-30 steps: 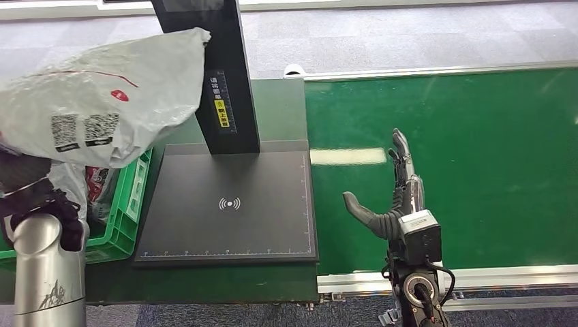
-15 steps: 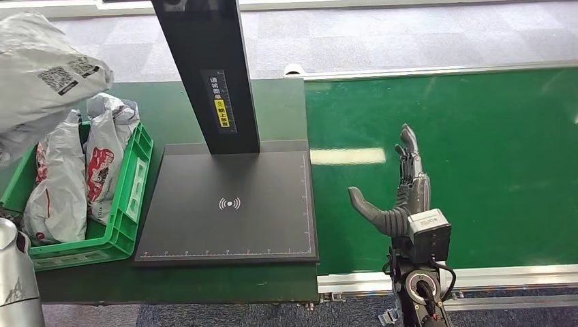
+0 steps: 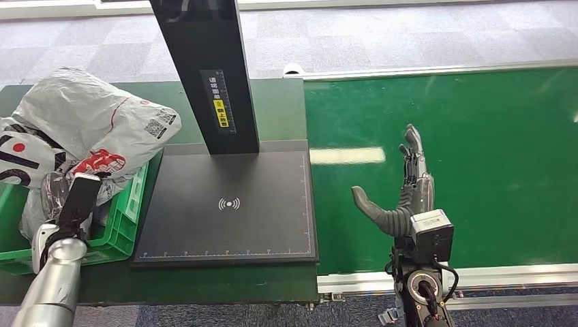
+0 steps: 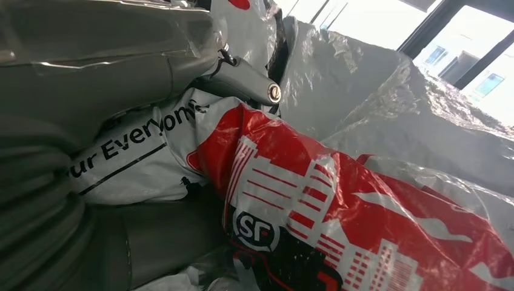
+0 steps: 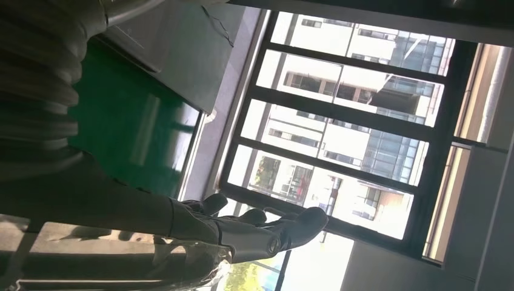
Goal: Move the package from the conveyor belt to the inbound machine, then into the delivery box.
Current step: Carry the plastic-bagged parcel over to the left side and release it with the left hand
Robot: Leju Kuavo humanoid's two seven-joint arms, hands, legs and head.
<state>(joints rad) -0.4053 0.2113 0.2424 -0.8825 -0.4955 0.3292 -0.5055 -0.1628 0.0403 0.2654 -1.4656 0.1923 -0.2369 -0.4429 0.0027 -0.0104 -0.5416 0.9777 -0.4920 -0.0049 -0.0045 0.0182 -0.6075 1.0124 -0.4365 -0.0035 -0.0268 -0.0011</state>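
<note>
Package (image 3: 88, 126) sits heaped on the box (image 3: 126, 218) rim and may slide off; left hand (image 3: 58, 194) grip unclear, right hand (image 3: 402, 197) spread, empty.

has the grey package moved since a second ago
Yes. The grey package was held high beside the black scanner post; it has come down and away from the post, and now lies on the bags in the green crate.

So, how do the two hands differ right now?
The left hand is down among the packages in the green box; the right hand is raised above the belt. The left touches the bags; the right is open and holds nothing. Both are dark-fingered, the left on a silver arm, the right on a mostly black one.
</note>
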